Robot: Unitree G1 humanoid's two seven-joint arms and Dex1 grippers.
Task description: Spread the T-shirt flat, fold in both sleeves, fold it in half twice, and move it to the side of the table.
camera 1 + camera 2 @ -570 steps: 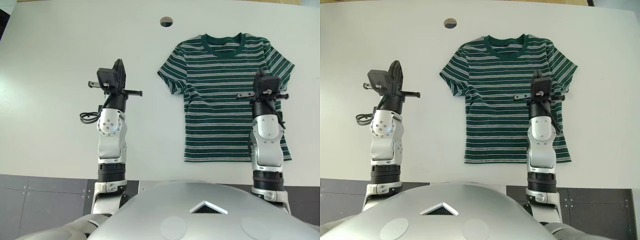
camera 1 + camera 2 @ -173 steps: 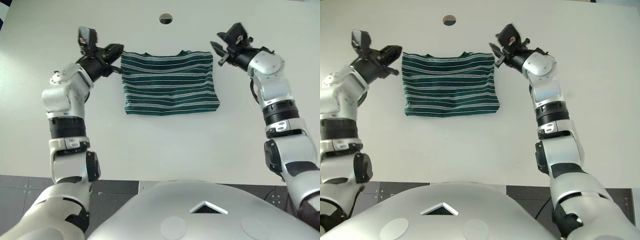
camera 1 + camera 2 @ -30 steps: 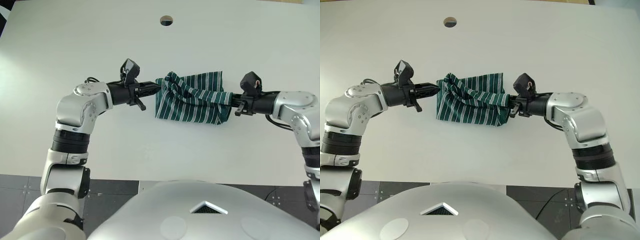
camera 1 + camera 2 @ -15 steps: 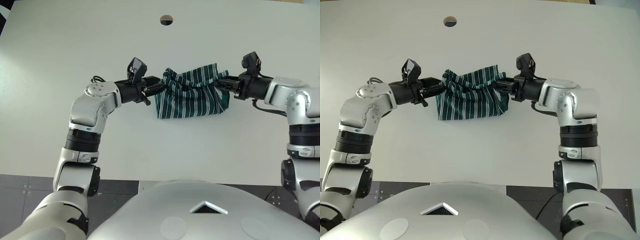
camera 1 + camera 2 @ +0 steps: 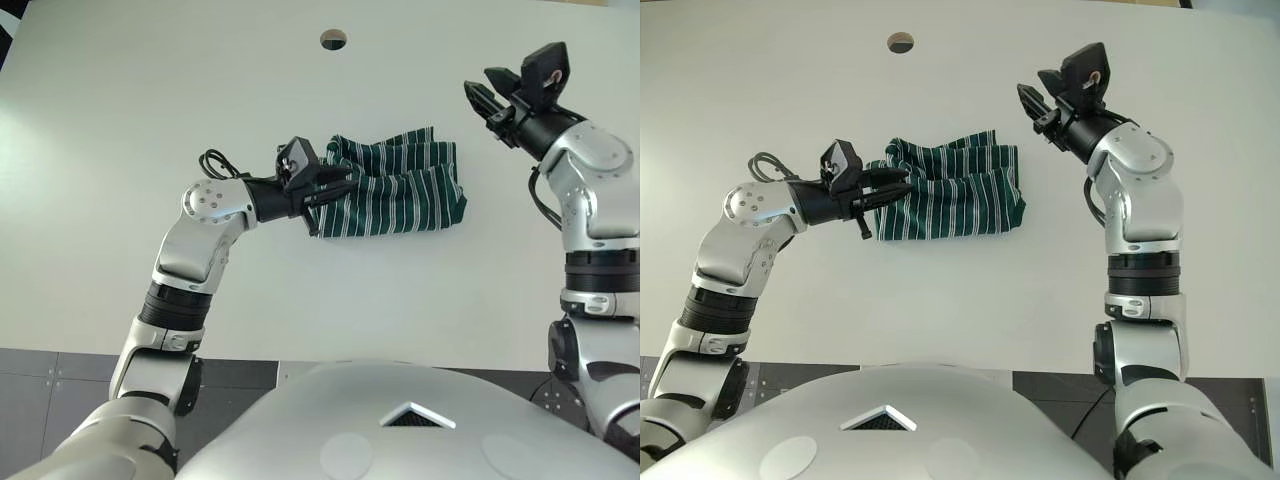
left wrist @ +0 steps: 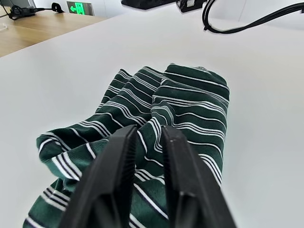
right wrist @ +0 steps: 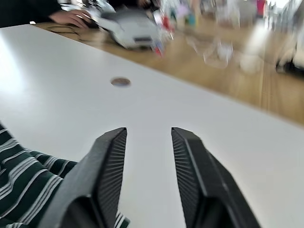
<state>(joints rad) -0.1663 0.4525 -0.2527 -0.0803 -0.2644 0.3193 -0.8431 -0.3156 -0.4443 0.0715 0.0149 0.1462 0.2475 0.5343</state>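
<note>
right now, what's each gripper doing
left gripper: closed on the left end of the striped shirt
right gripper: open, holding nothing, clear of the shirt

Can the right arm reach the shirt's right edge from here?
Probably yes: the right gripper is open, just off the T-shirt's far right corner, and nothing stands between them.

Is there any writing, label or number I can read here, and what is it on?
No text can be read.
The green sign in the room behind: marks too small to read.
The T-shirt: stripes only, no print.
The table: no writing.
</note>
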